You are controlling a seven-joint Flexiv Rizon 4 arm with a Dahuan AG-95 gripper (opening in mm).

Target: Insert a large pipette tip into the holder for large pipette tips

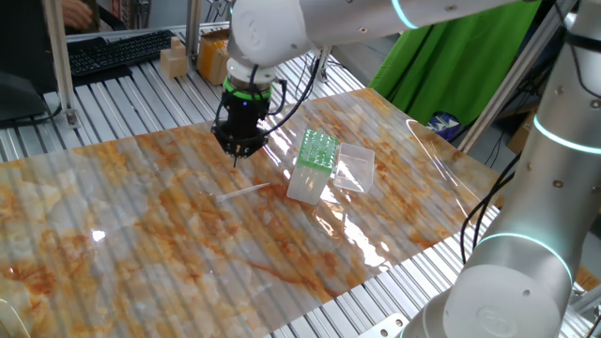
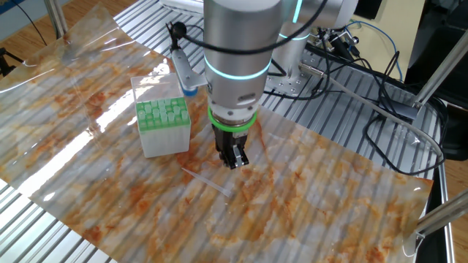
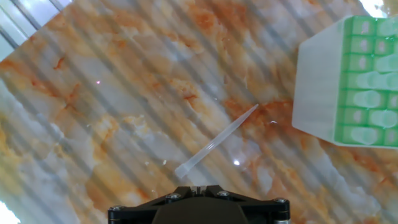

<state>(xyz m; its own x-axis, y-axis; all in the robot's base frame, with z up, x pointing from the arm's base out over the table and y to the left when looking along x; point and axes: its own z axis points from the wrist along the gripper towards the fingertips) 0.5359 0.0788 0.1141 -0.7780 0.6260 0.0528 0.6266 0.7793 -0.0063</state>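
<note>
End effector (image 2: 234,155) fully closed, empty, pointing straight down above large pipette tip (image 3: 214,143) lying flat on counter (image 1: 141,244); holder (image 1: 315,164) just beside, grid up.

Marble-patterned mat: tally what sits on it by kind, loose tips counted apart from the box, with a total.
Large pipette tip, lying loose on the mat: 1
Holder for large pipette tips, green grid top, clear lid attached: 1
Total: 2
The tips racked inside the holder are too blurred to count.
</note>
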